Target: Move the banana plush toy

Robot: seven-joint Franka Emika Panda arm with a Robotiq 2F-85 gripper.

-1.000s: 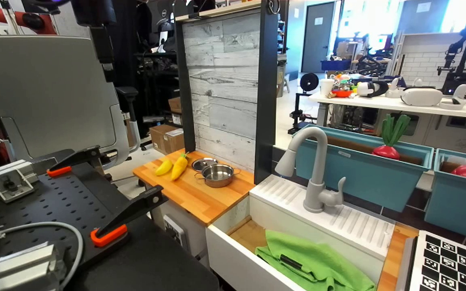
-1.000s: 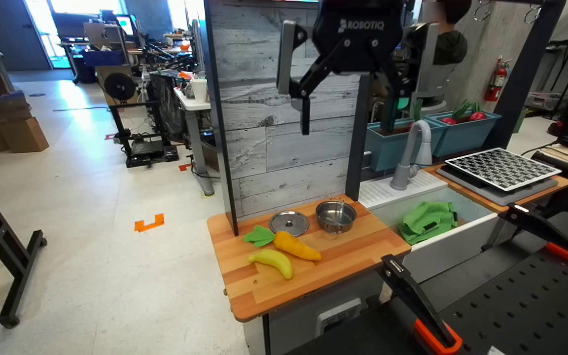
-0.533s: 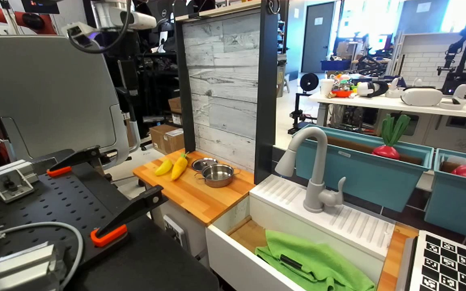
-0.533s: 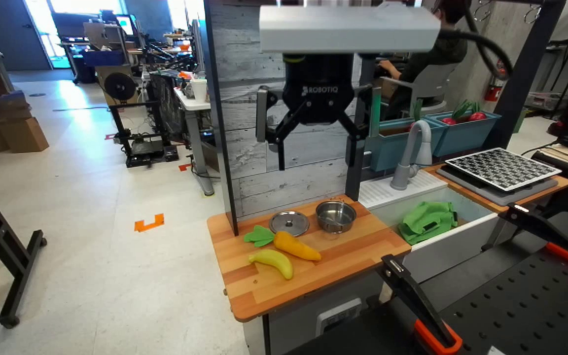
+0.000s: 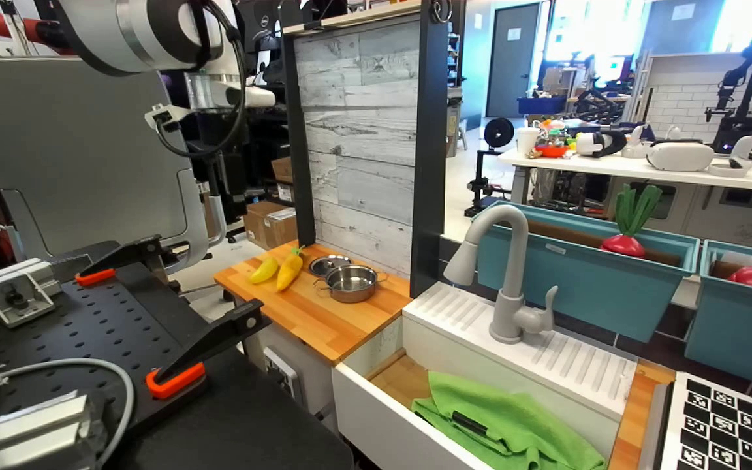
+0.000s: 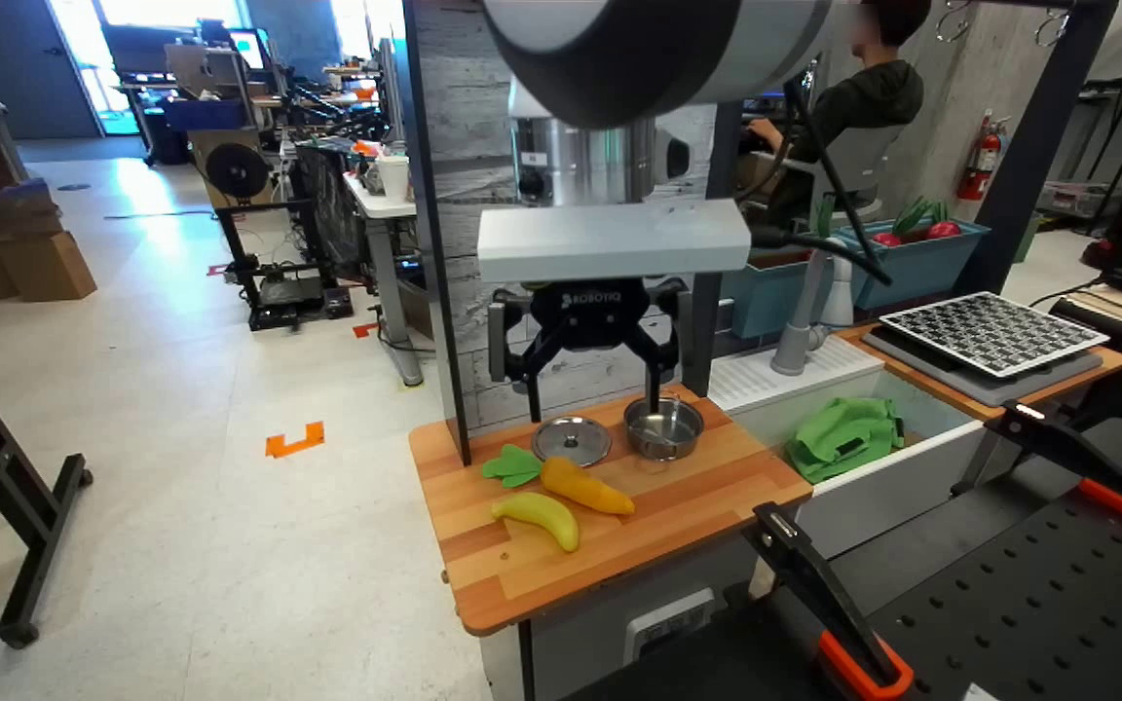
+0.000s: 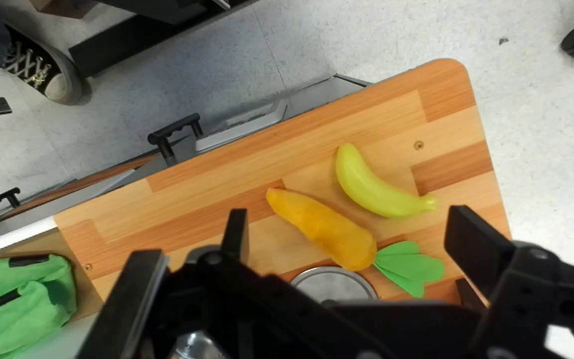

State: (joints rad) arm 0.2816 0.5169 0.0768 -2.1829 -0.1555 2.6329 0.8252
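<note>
Wrist view: the wooden counter (image 7: 192, 209) is being looked down on, and above it the gripper (image 6: 594, 413), shown in an exterior view, is being held pointing down, jaws spread around nothing; a top-down grasp is presumably being prepared. Just beside the carrot toy (image 7: 324, 227), the banana plush toy (image 7: 374, 192) is being supported by the wooden counter alone, so jaw clearance is probably being limited on that side. Against the half-second-earlier frame, the gripper is being brought lower while both toys are being left unmoved.

Window (image 6: 173, 10) glares; wrist view seems soft.
</note>
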